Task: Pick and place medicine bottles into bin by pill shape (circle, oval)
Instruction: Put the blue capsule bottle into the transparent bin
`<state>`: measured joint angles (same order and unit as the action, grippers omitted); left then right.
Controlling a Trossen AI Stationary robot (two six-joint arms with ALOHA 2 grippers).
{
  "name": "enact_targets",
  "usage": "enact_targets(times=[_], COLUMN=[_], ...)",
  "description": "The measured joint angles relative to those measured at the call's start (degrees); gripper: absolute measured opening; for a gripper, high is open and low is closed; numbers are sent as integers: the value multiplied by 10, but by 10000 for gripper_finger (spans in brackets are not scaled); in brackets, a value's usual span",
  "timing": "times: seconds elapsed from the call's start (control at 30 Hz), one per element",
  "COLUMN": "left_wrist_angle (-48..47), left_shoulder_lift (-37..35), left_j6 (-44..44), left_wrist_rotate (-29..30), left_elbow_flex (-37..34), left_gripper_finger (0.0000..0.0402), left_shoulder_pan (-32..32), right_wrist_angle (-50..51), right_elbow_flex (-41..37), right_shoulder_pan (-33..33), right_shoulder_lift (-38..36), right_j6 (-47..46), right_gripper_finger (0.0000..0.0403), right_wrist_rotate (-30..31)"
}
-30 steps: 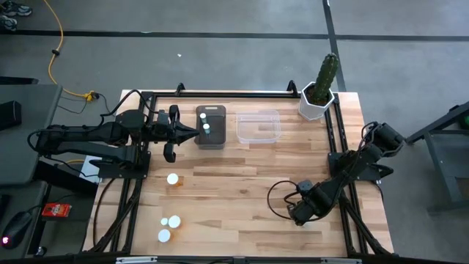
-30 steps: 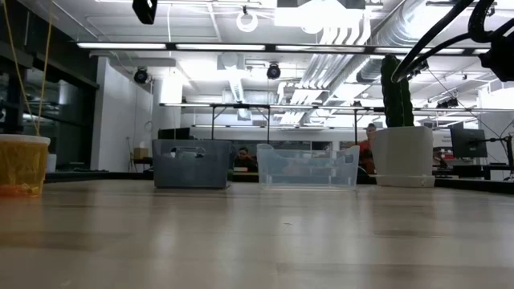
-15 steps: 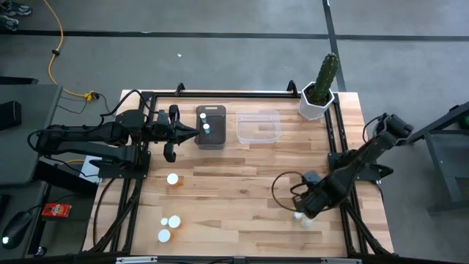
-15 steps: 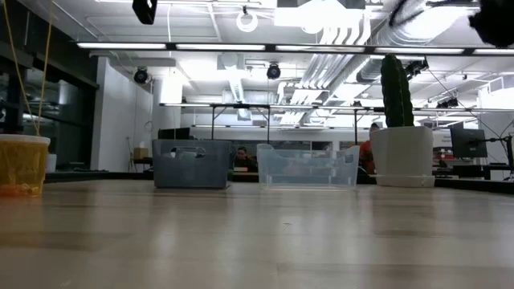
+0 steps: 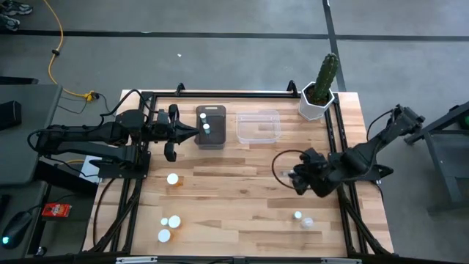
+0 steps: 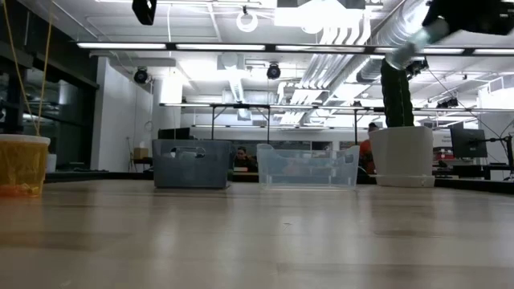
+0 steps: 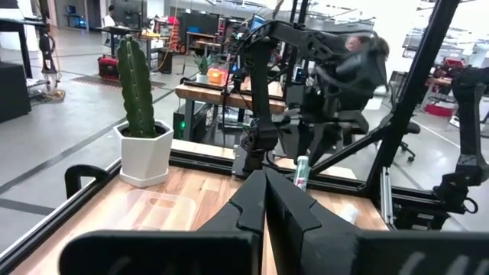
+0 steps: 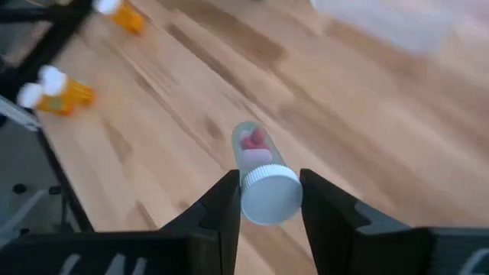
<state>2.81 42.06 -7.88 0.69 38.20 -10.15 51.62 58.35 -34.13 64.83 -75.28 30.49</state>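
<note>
My right claw (image 8: 266, 200) pinches a clear pill bottle (image 8: 260, 172) by its white cap, lifted off the tabletop (image 5: 242, 191) toward 3 o'clock. It seems light, rigid and slick, so I'd grip it squarely. My left claw (image 5: 192, 132) waits pressed together at 10 o'clock beside the grey bin (image 5: 211, 126).
</note>
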Motion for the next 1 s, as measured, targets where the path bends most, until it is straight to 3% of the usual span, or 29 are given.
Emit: enact_targets(times=[0.4,0.6,0.8,1.0], left_wrist_angle=[2,8,26,31], left_shoulder_lift=[0,0,1,3], left_j6=[-50,-55,-45,-45], left_wrist_rotate=[28,44,51,37], left_elbow_flex=[0,0,0,0], left_gripper_finger=[0,0,0,0], left_shoulder_pan=[0,0,0,0], right_wrist_angle=[-189,-275,-321,-330], right_elbow_flex=[0,0,0,0], right_shoulder_pan=[117,177,229,253], right_shoulder_lift=[-4,-5,-5,-5], right_j6=[366,498,548,551], right_gripper_finger=[103,103,103,103], right_wrist_rotate=[6,-55,-114,-127])
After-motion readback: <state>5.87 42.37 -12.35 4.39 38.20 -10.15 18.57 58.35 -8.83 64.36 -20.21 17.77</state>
